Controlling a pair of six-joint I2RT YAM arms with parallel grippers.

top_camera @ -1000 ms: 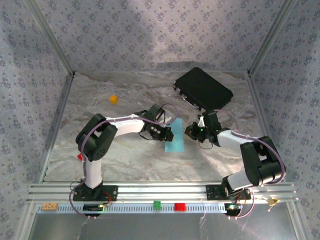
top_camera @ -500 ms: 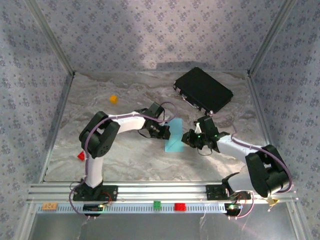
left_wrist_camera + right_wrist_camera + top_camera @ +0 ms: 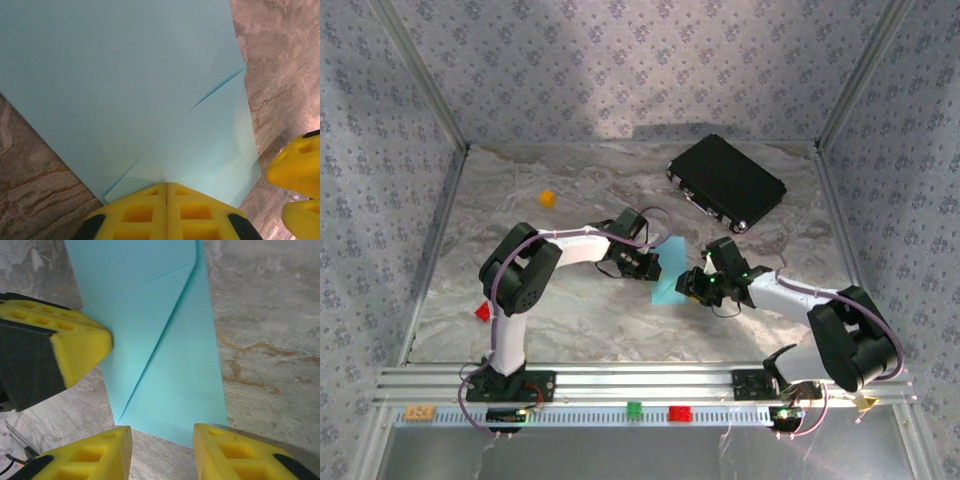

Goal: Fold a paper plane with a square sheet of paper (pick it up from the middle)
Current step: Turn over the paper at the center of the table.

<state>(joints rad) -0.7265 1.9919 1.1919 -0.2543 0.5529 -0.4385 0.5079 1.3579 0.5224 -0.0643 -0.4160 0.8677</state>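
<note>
Right jaws have swung in, parted, just beside the paper (image 3: 667, 275); left jaws, shut, press down on it.

The square sheet of paper (image 3: 115, 75) is smooth, matt light-blue paper, sharply creased. The yellow finger pads (image 3: 167, 212) look like matt moulded plastic, and the table (image 3: 260, 315) has a faintly glossy, marbled surface.

Light-blue paper sheet (image 3: 669, 285), diagonal flap folded over, one edge held down under shut left fingertips (image 3: 650, 268)
</note>
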